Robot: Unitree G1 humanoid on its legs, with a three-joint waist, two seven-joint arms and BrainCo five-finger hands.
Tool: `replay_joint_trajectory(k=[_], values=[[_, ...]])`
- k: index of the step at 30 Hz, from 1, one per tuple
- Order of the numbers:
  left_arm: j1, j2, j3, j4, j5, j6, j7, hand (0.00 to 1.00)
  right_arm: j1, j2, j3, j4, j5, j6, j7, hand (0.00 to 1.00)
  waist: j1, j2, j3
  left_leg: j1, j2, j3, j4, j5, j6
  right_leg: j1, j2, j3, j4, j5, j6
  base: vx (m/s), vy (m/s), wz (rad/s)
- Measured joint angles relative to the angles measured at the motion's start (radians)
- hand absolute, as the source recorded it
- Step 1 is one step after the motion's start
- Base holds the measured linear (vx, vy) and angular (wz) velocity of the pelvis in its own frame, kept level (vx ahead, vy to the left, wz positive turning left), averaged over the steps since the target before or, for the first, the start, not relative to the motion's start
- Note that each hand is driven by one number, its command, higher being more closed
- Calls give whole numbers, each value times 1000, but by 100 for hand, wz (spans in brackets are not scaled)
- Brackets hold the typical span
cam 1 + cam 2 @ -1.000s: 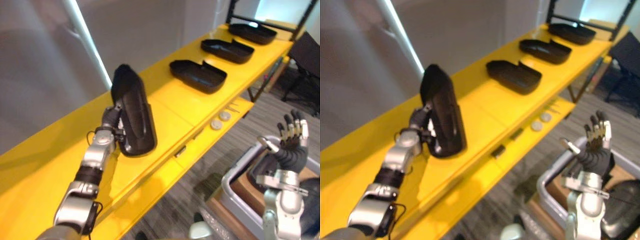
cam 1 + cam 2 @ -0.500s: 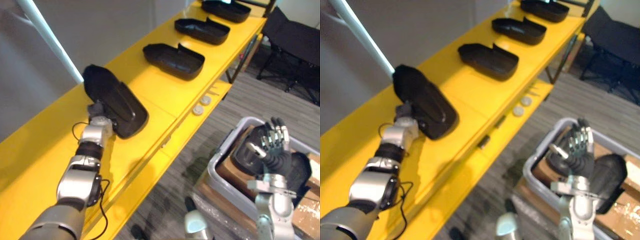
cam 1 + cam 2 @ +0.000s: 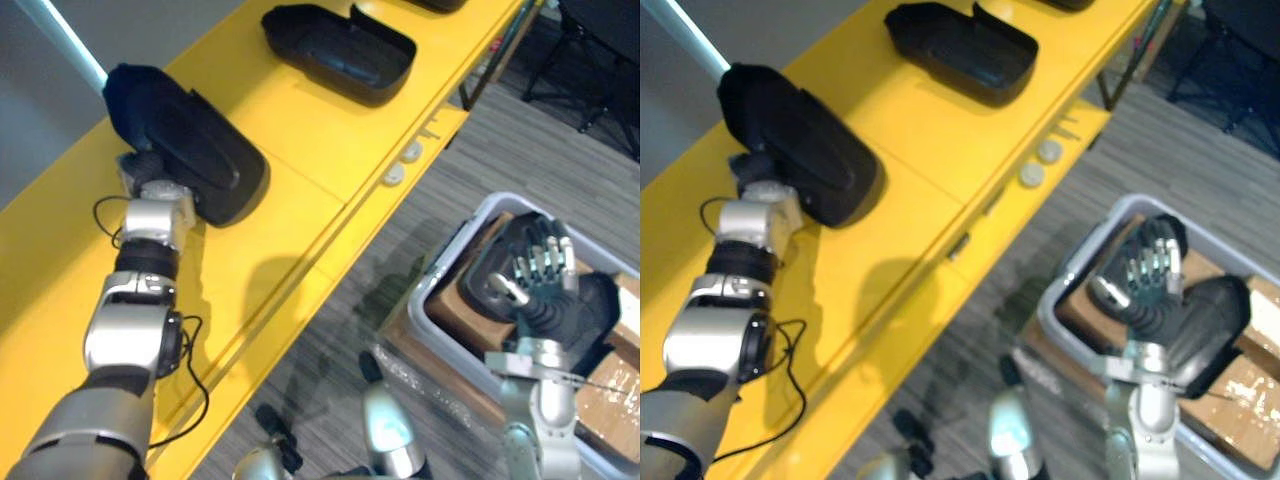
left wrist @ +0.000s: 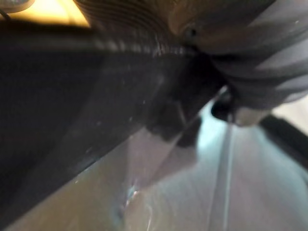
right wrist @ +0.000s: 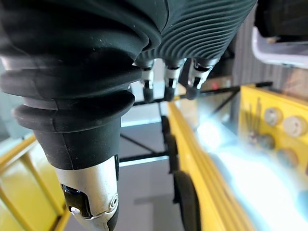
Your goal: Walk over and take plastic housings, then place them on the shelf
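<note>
A long yellow shelf [image 3: 300, 170] runs diagonally across the eye views, from the lower left to the upper right. On the floor beside it, lower right, stands a grey bin [image 3: 430, 290] holding a cardboard box [image 3: 458, 312] and more dark housings [image 3: 600, 320].

A black plastic housing [image 3: 190, 140] lies hollow side up on the shelf, near its back edge. It seems to rest on the shelf rather than hang above it, though its underside is hard to make out. A second housing [image 3: 340, 50] sits hollow side up further along the shelf, well apart from the first.

The left hand [image 3: 140, 168] is at the near end of the black plastic housing, tucked against it. Its fingers are hidden behind the part, so I cannot tell whether they grip it or lie loose. The right hand [image 3: 538, 275] is held over the grey bin with its fingers straight and spread, holding nothing.

Two small round discs [image 3: 393, 174] sit on the shelf's lower front ledge.

The step in hand looks like setting this part down. To do it well, settle the whole underside flat before letting go. Then draw the fingers back low along the shelf, without lifting or dragging the part toward the front edge.
</note>
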Motion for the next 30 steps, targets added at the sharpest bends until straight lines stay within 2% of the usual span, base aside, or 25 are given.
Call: replay_joint_trajectory(k=[12,15,17,20,22,24,25,27,29,30], values=[[0,-14,-89,-3,40,8,-17,0,30,0,29,-30,0,-4,0,0,-1,4,2,11,-7,-29,7,-1,1,34,-12,-28,0,-4,5,-3,4,5],[-6,-11,-89,-26,42,-10,-16,0,33,0,27,-29,0,-24,4,0,2,4,2,19,-10,-30,4,-1,2,43,-16,-29,-3,-4,6,0,0,0],[-24,-8,-90,-37,51,-49,-14,0,30,0,25,-30,-1,-54,17,0,6,4,2,22,-11,-33,4,-1,2,50,-17,-33,-6,-3,6,10,6,6],[-58,15,-130,-80,99,-133,-15,0,9,-6,19,-28,0,-106,61,0,13,4,-4,46,-11,-47,-6,-1,2,88,-17,-49,-24,-3,6,22,4,10],[-78,63,-158,-150,126,-227,-16,0,-33,-33,20,-16,-1,-140,101,0,29,8,-29,54,-14,-47,-23,2,0,94,-18,-51,-35,-3,6,0,0,0],[-79,75,-163,-181,125,-283,-16,0,-79,-62,21,24,-2,-145,110,0,42,11,-68,56,-16,-48,-33,5,0,96,-18,-54,-45,-2,8,70,5,5],[-76,75,-165,-213,123,-348,-16,0,-133,-92,28,69,-8,-149,103,0,62,10,-92,78,-18,-52,-44,5,-1,127,-20,-64,-60,-1,9,85,6,10],[-64,75,-164,-259,121,-398,-17,0,-183,-115,39,101,-26,-149,84,0,80,15,-120,88,-21,-68,-50,5,-1,152,-25,-86,-74,-1,9,57,7,27],[-7,93,-154,-365,117,-478,-24,0,-266,-138,69,161,-44,-135,54,0,112,25,-167,90,-26,-101,-61,8,-2,181,-31,-124,-95,-1,9,47,6,41],[18,104,-151,-401,117,-492,-25,0,-287,-138,73,182,-49,-125,45,0,121,29,-179,86,-26,-107,-61,9,-2,184,-32,-133,-99,-1,9,31,0,33]])
